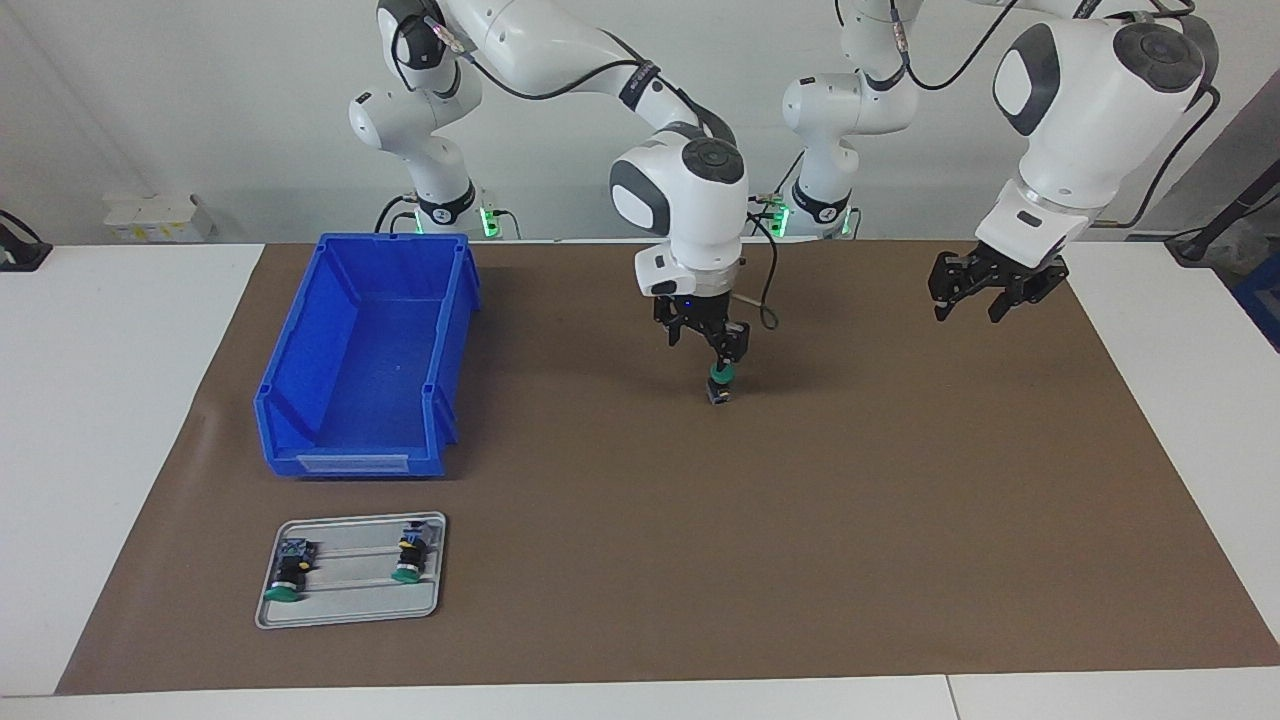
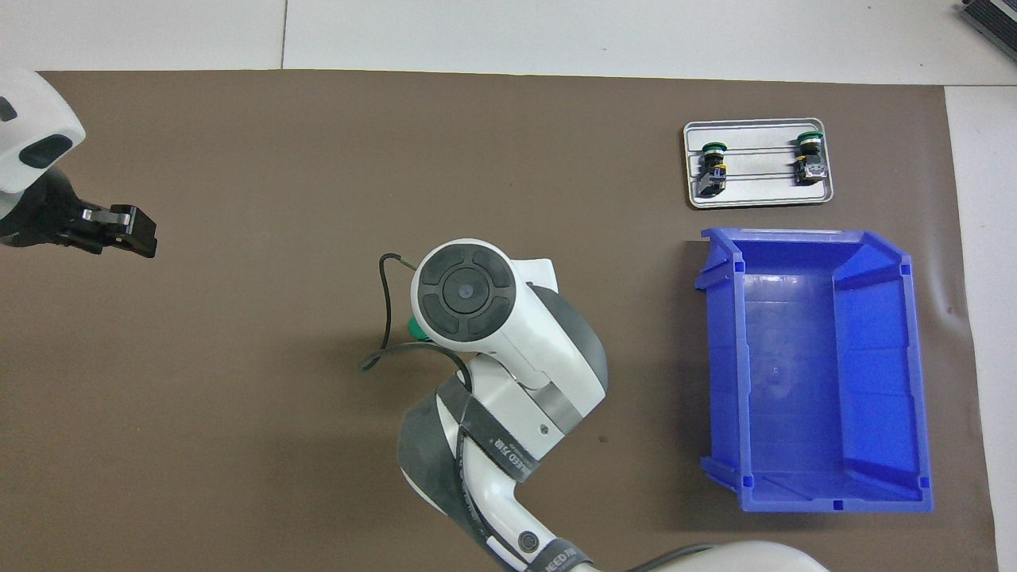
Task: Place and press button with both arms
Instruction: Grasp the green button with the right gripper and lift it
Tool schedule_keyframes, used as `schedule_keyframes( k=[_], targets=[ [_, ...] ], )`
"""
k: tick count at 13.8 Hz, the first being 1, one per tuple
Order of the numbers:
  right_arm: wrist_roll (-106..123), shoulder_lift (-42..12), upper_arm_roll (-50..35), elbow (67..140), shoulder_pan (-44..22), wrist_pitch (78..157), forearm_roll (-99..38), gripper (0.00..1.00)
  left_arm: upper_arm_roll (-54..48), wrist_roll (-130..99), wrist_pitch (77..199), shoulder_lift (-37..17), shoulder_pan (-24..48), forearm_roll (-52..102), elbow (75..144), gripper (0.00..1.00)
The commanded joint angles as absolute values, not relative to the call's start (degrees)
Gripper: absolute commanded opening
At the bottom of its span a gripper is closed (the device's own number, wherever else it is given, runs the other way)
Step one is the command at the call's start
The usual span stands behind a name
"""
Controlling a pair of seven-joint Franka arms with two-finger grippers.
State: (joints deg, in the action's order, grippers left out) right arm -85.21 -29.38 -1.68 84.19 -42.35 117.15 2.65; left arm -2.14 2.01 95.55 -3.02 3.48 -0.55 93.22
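The right arm's black two-finger gripper [image 1: 722,358] is open above the small green-capped push button [image 1: 721,384], standing cap-up on the brown table mat [image 1: 700,560], beside the open blue plastic bin [image 1: 365,350] toward the left arm's end. The left arm's black gripper [image 1: 968,308], fingers spread and empty, hangs above the mat farther toward that end.

A big blue bin [image 1: 365,355] sits on the brown mat [image 1: 800,540]. Farther from the robots, just beside the bin, lies a small grey tray [image 1: 350,608] on the same mat.
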Motion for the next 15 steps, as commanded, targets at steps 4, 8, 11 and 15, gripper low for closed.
schedule_keyframes(
  k=[4,8,11,15],
  targets=[
    [-89.2,-36.6,-1.6,79.0,-44.3,120.8,5.0,0.88,-1.8,4.9,98.5,0.6,3.8,1.4,98.6,1.0],
    [-89.2,-36.6,-1.6,79.9,-44.2,123.3,5.2,0.82,-1.8,5.4,100.3,1.8,3.8,1.4,101.7,1.0],
    [-88.9,-36.4,-1.6,80.3,-44.0,122.2,7.3,0.69,-1.8,5.3,100.4,2.6,3.8,1.4,103.0,1.0],
    [-88.8,-36.3,-1.6,80.9,-44.2,121.8,7.7,0.37,-1.7,4.7,100.4,2.9,3.8,1.4,103.6,1.0]
  ],
)
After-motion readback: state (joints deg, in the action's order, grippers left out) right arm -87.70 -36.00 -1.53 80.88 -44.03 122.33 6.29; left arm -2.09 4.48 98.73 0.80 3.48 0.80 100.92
